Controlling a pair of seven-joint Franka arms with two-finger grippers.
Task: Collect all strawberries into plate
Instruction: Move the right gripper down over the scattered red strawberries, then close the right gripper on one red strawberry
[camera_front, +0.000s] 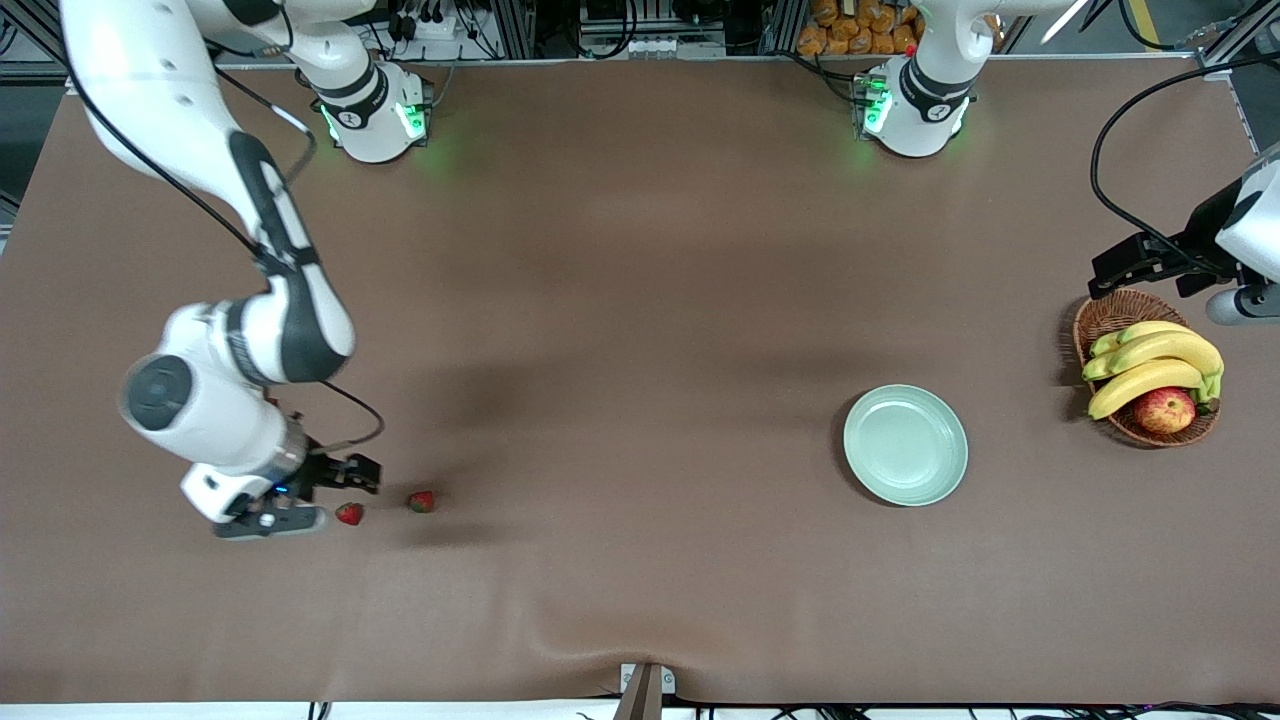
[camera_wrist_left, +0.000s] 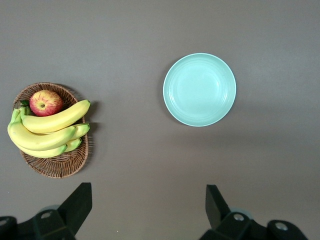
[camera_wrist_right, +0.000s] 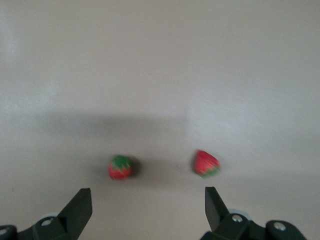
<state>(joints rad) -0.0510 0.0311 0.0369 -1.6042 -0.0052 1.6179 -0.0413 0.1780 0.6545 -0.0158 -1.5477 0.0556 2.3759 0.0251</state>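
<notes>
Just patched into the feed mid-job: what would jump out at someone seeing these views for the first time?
Two tiny red strawberries lie on the brown table at the right arm's end, with the right claw open well above them. The mint-green plate sits bare toward the left arm's end, beside a wicker basket of bananas and an apple, where the left claw waits open.

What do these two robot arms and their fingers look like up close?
Both arms are glossy white, rounded segments with black joint bands, thin black cables looping alongside, and green lights glowing at their bases. The right gripper and left gripper are black, with a grey-white wrist block. Their fingers are plain black, wedge-shaped pads.
</notes>
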